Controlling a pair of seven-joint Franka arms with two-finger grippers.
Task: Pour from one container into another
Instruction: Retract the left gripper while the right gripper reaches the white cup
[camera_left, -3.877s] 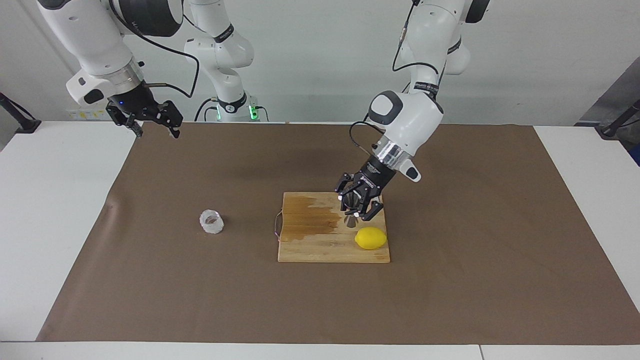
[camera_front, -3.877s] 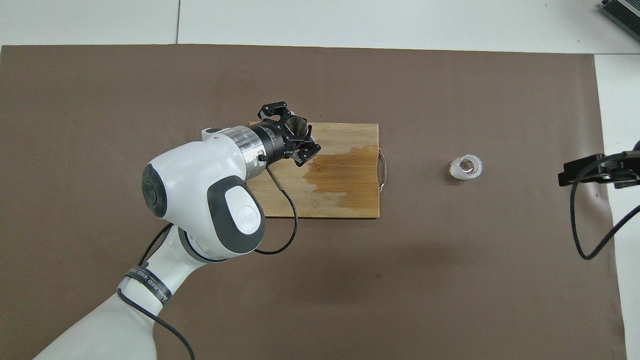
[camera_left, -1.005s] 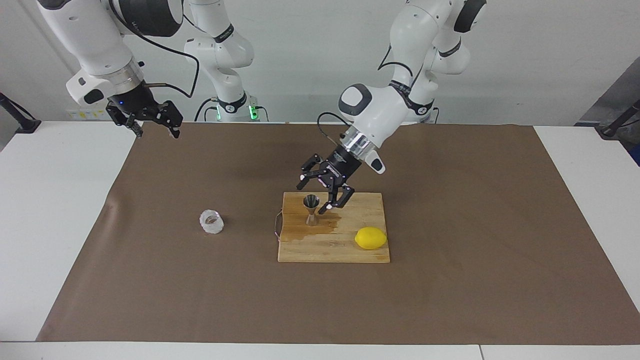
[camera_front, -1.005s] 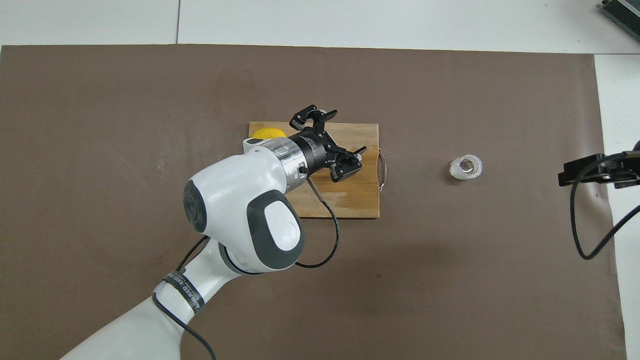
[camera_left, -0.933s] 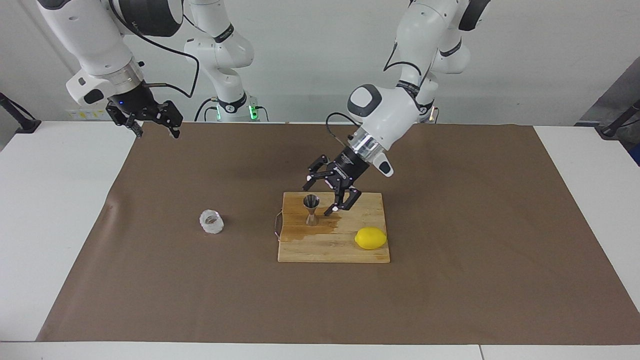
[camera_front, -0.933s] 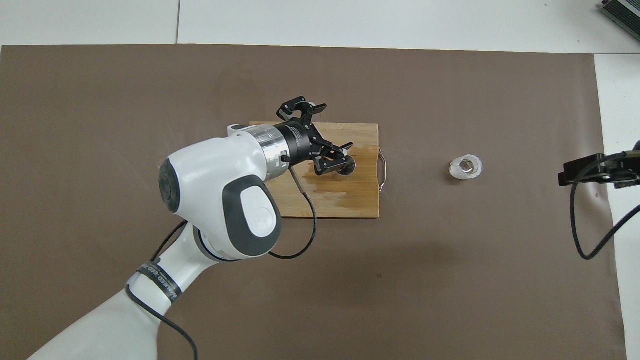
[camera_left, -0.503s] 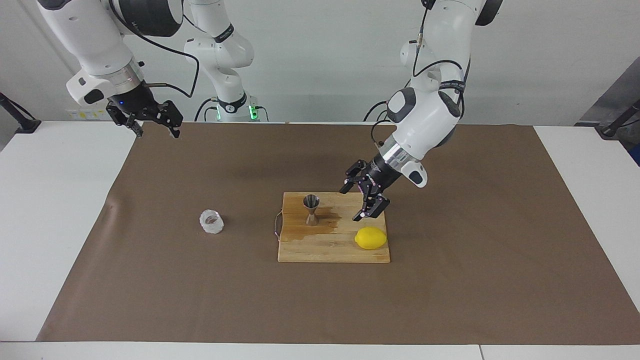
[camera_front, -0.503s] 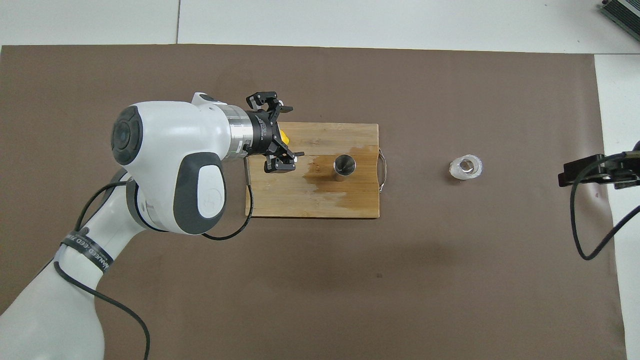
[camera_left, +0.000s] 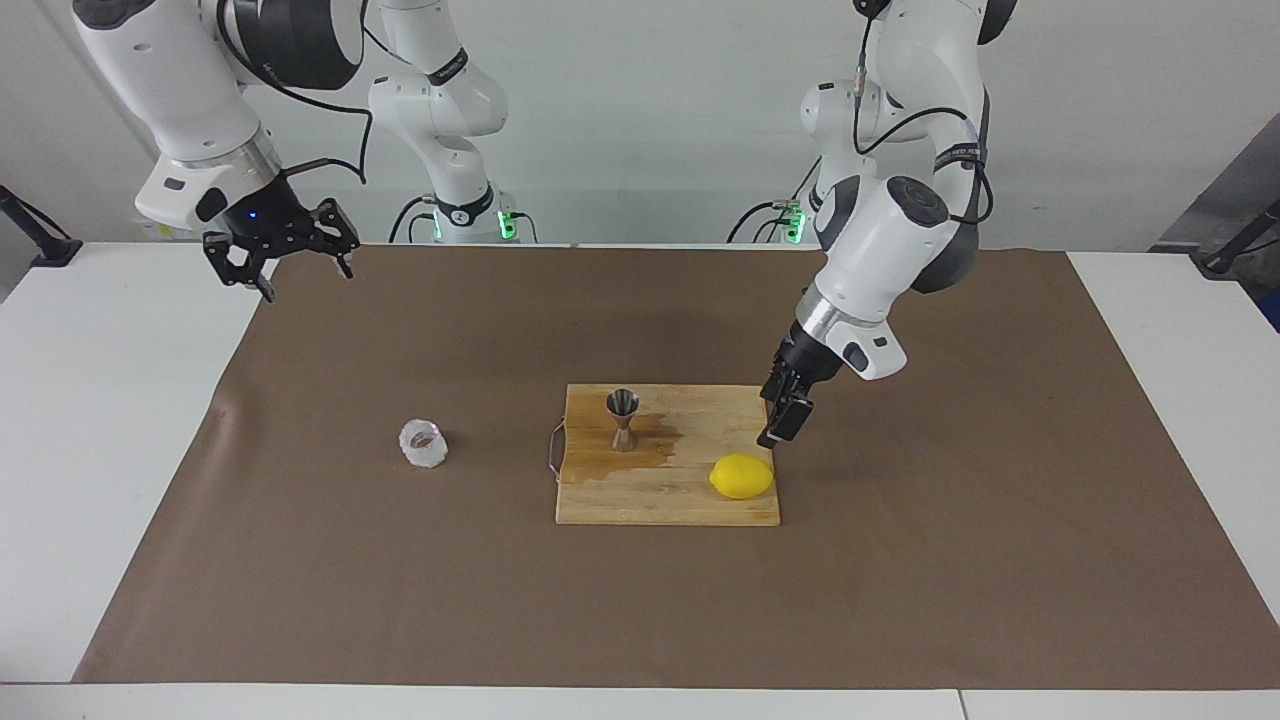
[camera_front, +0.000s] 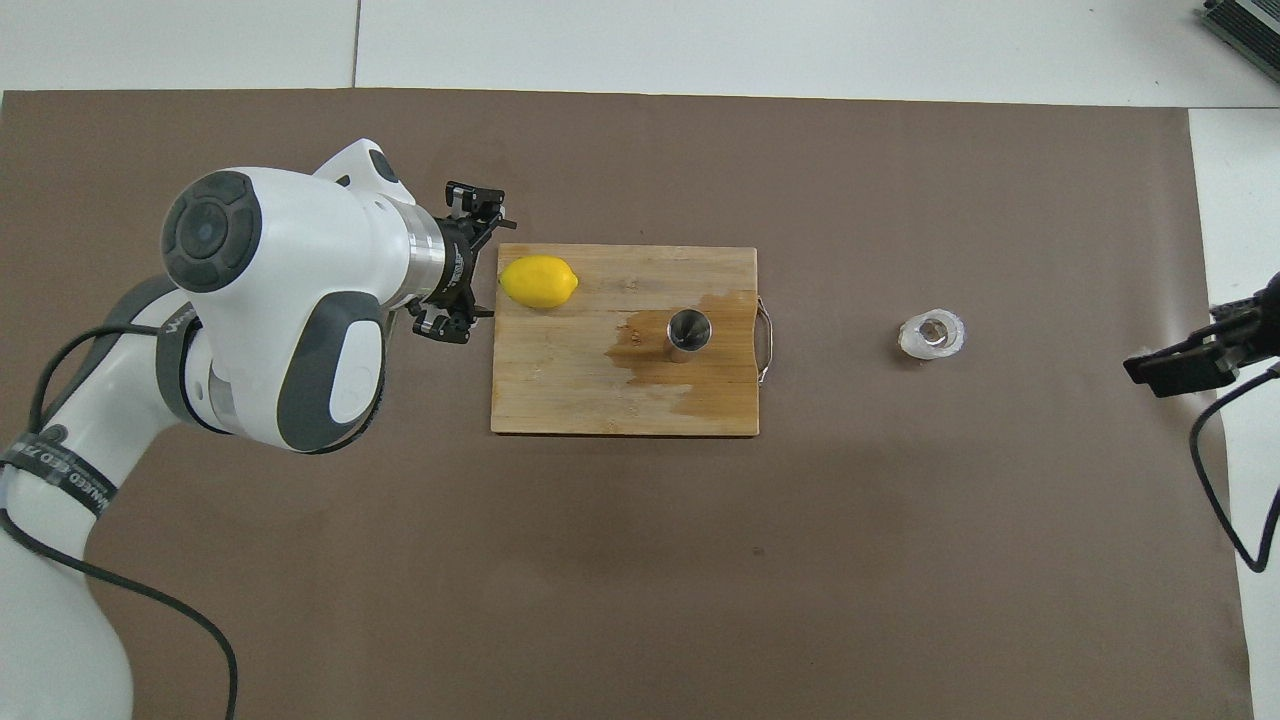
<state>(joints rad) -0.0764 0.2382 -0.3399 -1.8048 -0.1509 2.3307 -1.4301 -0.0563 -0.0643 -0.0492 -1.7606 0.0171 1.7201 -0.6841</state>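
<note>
Cut glass with a frosty wall makes up the small squat cup (camera_left: 423, 444) (camera_front: 932, 335), which stands upright on the brown paper sheet (camera_left: 400, 560) (camera_front: 900, 560), off the wooden cutting board (camera_left: 690, 500) (camera_front: 560, 400) and well apart from it toward the right arm's end of the table (camera_left: 100, 420) (camera_front: 700, 45). Nothing touches the cup.

On the board itself, near the end that carries the thin wire handle (camera_left: 553, 452) (camera_front: 766, 340), the steel hourglass jigger (camera_left: 623, 420) (camera_front: 689, 331) stands upright on a dark wet patch (camera_left: 610, 465) (camera_front: 650, 375) in the wood. A yellow lemon (camera_left: 742, 476) (camera_front: 539, 281) lies at the board's other end, on the corner farther from the robots.

Empty, the left end effector (camera_left: 781, 414) (camera_front: 462, 262) hangs over the board's edge at the lemon's end, just beside the lemon without touching it; seen from overhead its fingers stand spread apart. Well away from the board, the right end effector (camera_left: 285, 250) (camera_front: 1195, 362) waits raised over the edge of the brown sheet at the right arm's end of the table, its fingers likewise spread wide and holding nothing.
</note>
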